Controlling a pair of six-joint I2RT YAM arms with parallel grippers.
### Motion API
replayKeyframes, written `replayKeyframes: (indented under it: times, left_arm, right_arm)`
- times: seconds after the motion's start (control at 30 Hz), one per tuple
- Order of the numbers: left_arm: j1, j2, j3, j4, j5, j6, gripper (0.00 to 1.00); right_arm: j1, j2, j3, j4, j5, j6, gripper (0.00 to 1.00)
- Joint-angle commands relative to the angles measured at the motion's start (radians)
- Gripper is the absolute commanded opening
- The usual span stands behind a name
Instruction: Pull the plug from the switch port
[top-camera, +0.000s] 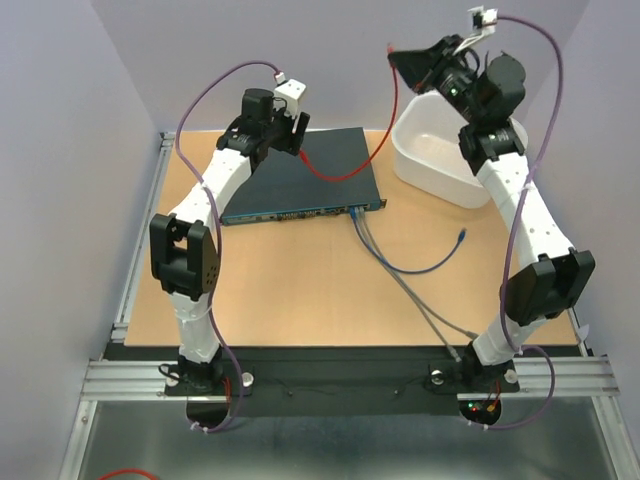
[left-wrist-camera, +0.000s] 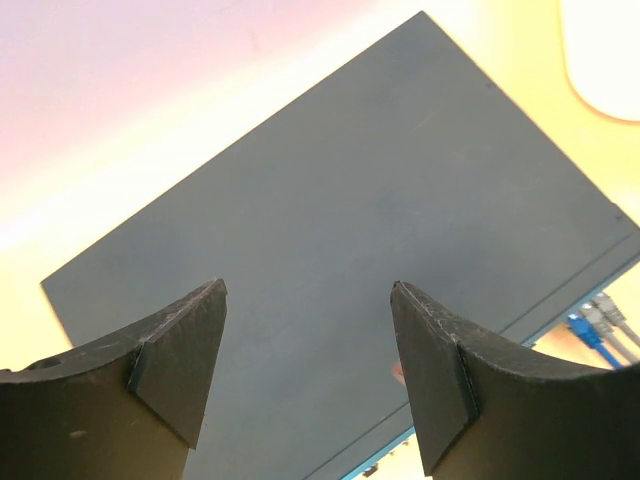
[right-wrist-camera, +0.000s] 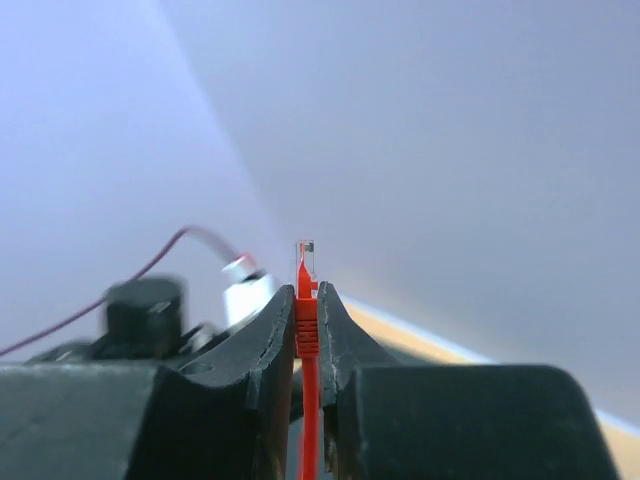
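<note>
as the left pincer (left-wrist-camera: 308, 300) hangs parted over the switch (left-wrist-camera: 400, 180), the raised right pincer (right-wrist-camera: 307, 293) clamps the plug (right-wrist-camera: 305, 268).

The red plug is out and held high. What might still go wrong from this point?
1. The red cable trails from the red plug, gripped in the right jaws, across the switch towards the left jaws; a higher lift may snag it there.
2. The left jaws stand open above the switch, not holding it, so a tug might drag it.
3. The blue and grey cables sit plugged in nearby and might get pulled.
</note>
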Motion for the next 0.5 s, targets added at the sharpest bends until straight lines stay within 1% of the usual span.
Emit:
replayKeyframes:
  times: [0.0,0.03,0.07,0.13,0.17,0.2,0.3,0.43,0.47]
  left_arm:
    - [0.002,-0.061,0.02,-0.024,-0.018,0.029,0.79]
    - [0.002,-0.064,0.011,-0.023,-0.021,0.029,0.79]
    - [0.004,-0.067,0.006,-0.023,-0.022,0.028,0.79]
    - [0.005,-0.075,0.002,-0.024,-0.024,0.032,0.79]
    - [0.005,-0.076,-0.004,-0.024,-0.025,0.035,0.79]
    - [0.005,-0.081,-0.006,-0.024,-0.028,0.035,0.79]
    - [0.007,-0.085,-0.004,-0.023,-0.035,0.041,0.79]
    - [0.008,-0.085,-0.015,-0.018,-0.03,0.04,0.79]
    - [0.008,-0.085,-0.02,-0.017,-0.028,0.04,0.79]
  right_arm:
    - [-0.071,0.048,0.152,-0.064,0.225,-0.137,0.0]
    - [-0.079,0.054,0.168,-0.07,0.276,-0.172,0.0]
    - [-0.085,0.055,0.179,-0.073,0.324,-0.247,0.0]
    - [-0.114,0.072,0.191,-0.07,0.432,-0.31,0.01]
    - [-0.125,0.084,0.202,-0.073,0.457,-0.337,0.01]
    - [-0.157,0.097,0.231,-0.079,0.462,-0.37,0.0]
    - [-0.209,0.127,0.257,-0.105,0.415,-0.375,0.0]
    - [-0.218,0.138,0.193,-0.108,0.417,-0.421,0.01]
    - [-0.246,0.149,0.179,-0.108,0.415,-0.441,0.0]
